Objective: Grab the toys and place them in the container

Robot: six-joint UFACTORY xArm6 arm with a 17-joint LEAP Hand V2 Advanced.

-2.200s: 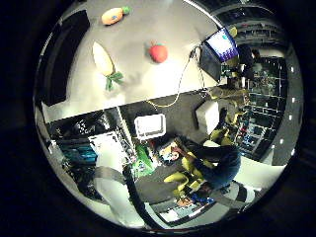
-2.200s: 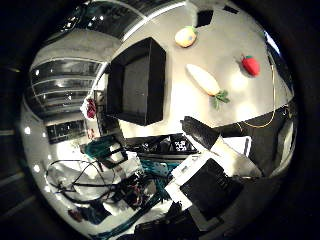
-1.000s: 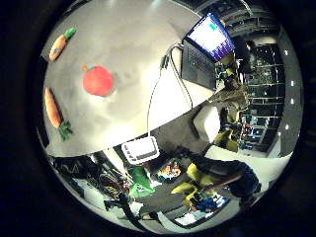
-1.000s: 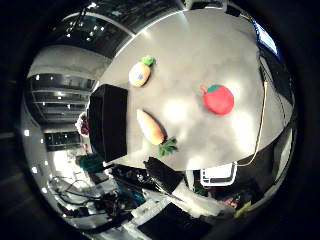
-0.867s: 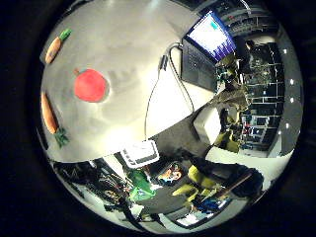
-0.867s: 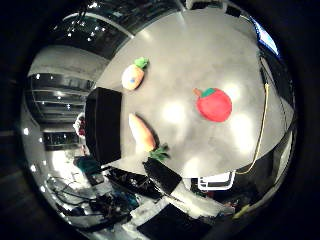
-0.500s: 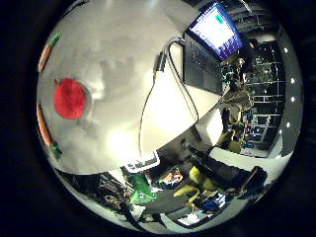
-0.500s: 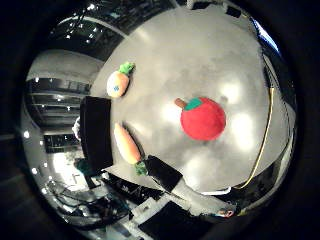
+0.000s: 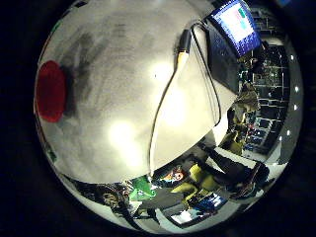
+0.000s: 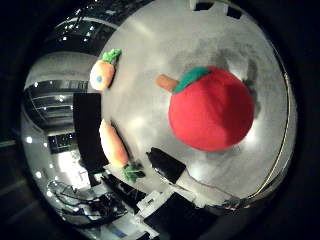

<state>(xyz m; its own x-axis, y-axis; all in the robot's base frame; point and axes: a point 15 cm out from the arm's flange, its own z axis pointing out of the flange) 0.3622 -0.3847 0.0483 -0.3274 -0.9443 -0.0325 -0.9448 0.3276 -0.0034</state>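
Observation:
A red plush apple (image 10: 210,110) with a green leaf and a brown stem lies on the pale grey table (image 9: 123,98). It fills much of the thumb side view, so it is close under my palm. Beyond it an orange plush carrot (image 10: 114,145) with green leaves lies near the table's edge. A rounder orange toy with a green top (image 10: 101,75) rests further along. A black container (image 10: 87,130) stands right beside the carrot. My thumb shows in the lower part of the thumb side view.
An open laptop (image 9: 232,34) with a lit screen sits at one corner of the table. The black tip of my thumb shows near the carrot's leaves. Past the edges are chairs and room clutter.
The camera has come down toward the apple, which now fills far more of the thumb side view. The toys themselves lie where they were.

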